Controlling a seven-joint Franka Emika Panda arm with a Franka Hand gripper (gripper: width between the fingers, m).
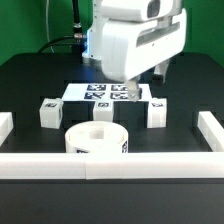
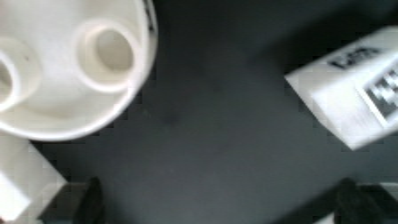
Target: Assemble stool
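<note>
The round white ring-like seat point(image 1: 98, 140) lies on the black table near the front rail. Three small blocky white legs stand behind it: one on the exterior view's left point(image 1: 48, 113), one in the middle point(image 1: 103, 110), one on the right point(image 1: 157, 112). My gripper point(image 1: 133, 95) hangs over the table behind the legs, between the middle and right ones. In the wrist view the seat point(image 2: 71, 70) and one tagged leg point(image 2: 356, 85) show, blurred. The gripper point(image 2: 217, 205) is open, with only bare black table between its fingertips point(image 2: 71, 200).
The marker board point(image 1: 95, 92) lies flat behind the legs, partly under the arm. Long white border rails run along the front point(image 1: 110, 160), the exterior view's left point(image 1: 5, 125) and right point(image 1: 212, 128). A white edge point(image 2: 15, 180) shows beside one finger.
</note>
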